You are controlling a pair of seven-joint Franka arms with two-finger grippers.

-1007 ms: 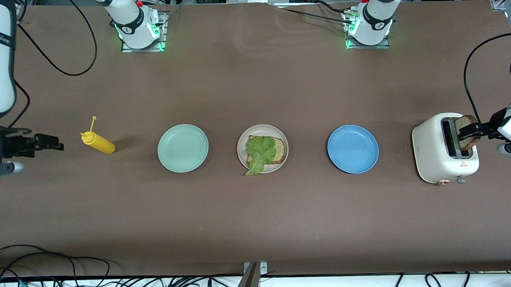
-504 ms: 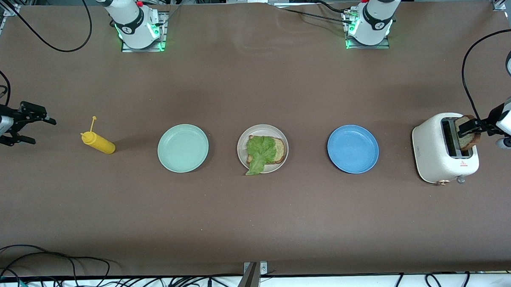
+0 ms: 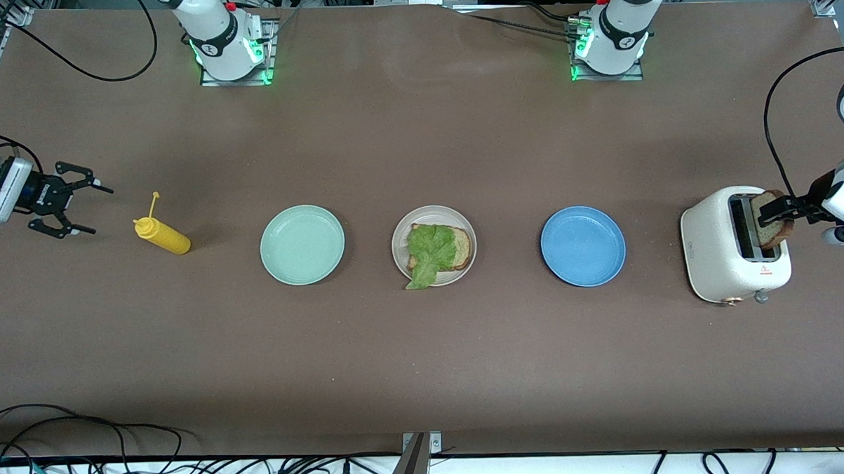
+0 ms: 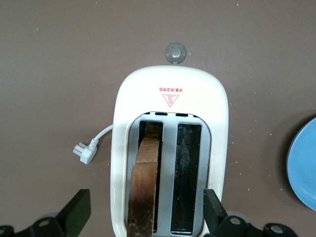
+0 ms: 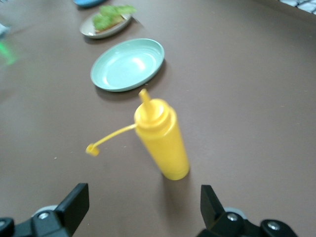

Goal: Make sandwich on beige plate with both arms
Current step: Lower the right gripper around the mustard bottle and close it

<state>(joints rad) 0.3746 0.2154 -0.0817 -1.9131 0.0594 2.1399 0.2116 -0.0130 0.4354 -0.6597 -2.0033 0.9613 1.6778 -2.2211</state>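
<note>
Brown wholemeal bread is the worry here: the second bread slice (image 4: 145, 185) stands upright in one slot of the white toaster (image 3: 735, 247) at the left arm's end of the bench. The left hand (image 4: 145, 217) hangs over the toaster with its fingers spread wide, straddling the slice but not gripping it. If they close off-centre, the crust may crumble, or the slice may catch on the slot edge and drag the light toaster along.

The beige plate (image 3: 400, 227) sits mid-bench between the mint-green plate (image 3: 301, 245) and the blue plate (image 3: 582, 245), holding one bread slice (image 3: 461, 248) topped with a lettuce leaf (image 3: 428, 251). The leaf overhangs the rim at about seven o'clock, so a careless drop of the top slice could push it off.

The right hand (image 3: 77, 207) hovers released near the yellow squeeze bottle (image 3: 161, 235); a swing could topple that bottle.
</note>
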